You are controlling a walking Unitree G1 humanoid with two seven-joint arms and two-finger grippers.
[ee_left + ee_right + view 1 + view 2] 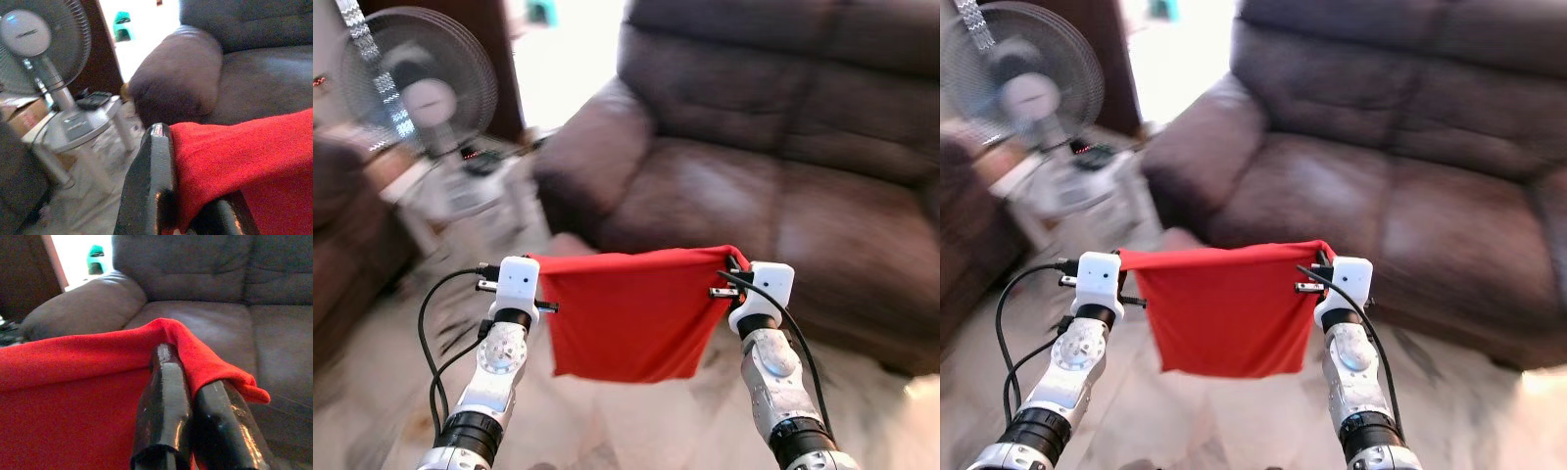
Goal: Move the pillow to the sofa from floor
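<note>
Two grippers hold a red pillow (631, 313) up in the air in the left eye view, one at each top corner, so it hangs flat and limp like an empty cover between them, clear of the pale floor (636, 421). The left gripper (536, 266) pinches the left corner and the right gripper (732, 266) the right one. Behind the pillow stands a dark brown leather sofa (783, 147), with its rounded armrest (592, 147) toward the robot's left. Farther left, a fan (416, 83) stands on a small white table (460, 191). The background is blurred.

From the right eye the scene reads the same: the pillow hangs in front of the sofa seat, well above the floor.

Along the left wrist, one black finger (154, 181) presses against red cloth that is bunched between it and the other finger; the armrest, fan and table lie beyond.

Along the right wrist, both fingers (164, 401) are closed together with the cloth's corner folded over and nipped between them, the sofa seat (205, 325) behind.
</note>
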